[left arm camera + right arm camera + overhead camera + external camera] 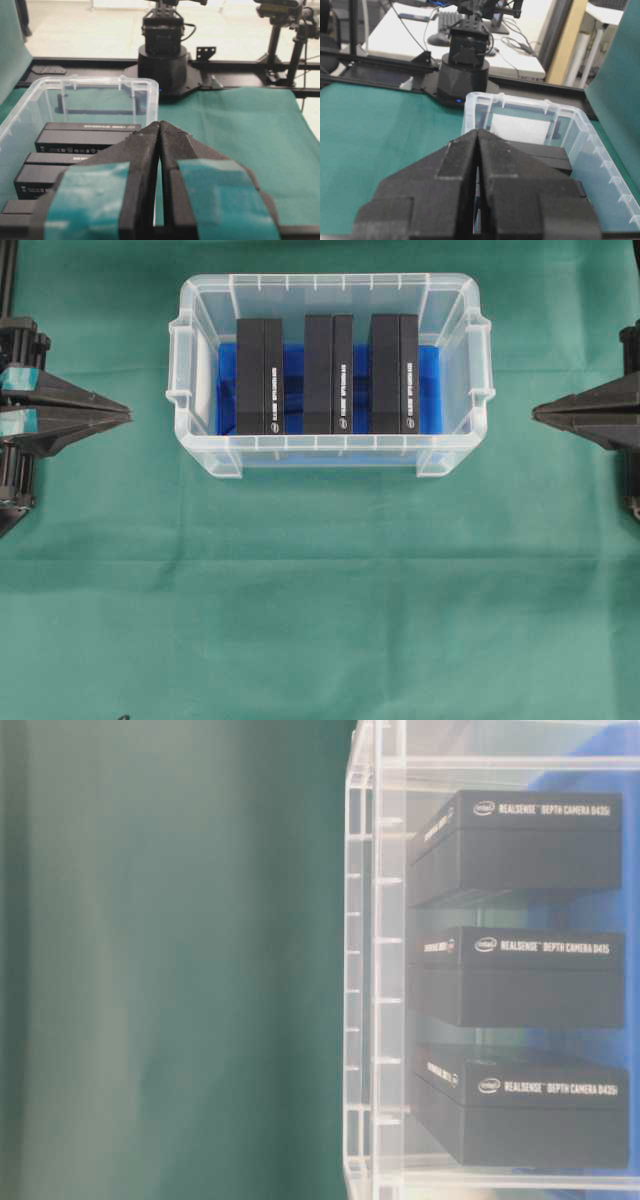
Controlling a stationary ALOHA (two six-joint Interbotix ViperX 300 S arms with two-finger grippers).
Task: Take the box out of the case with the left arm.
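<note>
Left gripper (pixel 128 416) clenched on nothing, level, pointing at the case (pixel 190 345) (three black boxes (pixel 260 376) inside); right gripper (pixel 536 412) likewise clenched, mirrored opposite

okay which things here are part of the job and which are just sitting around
Part of the job:
clear plastic case
three black rectangular boxes inside
left pincer, shut

Just there:
right pincer, shut
blue cloth lining
green table cloth

3 black boxes (pixel 325 374) in case (pixel 327 453)
</note>
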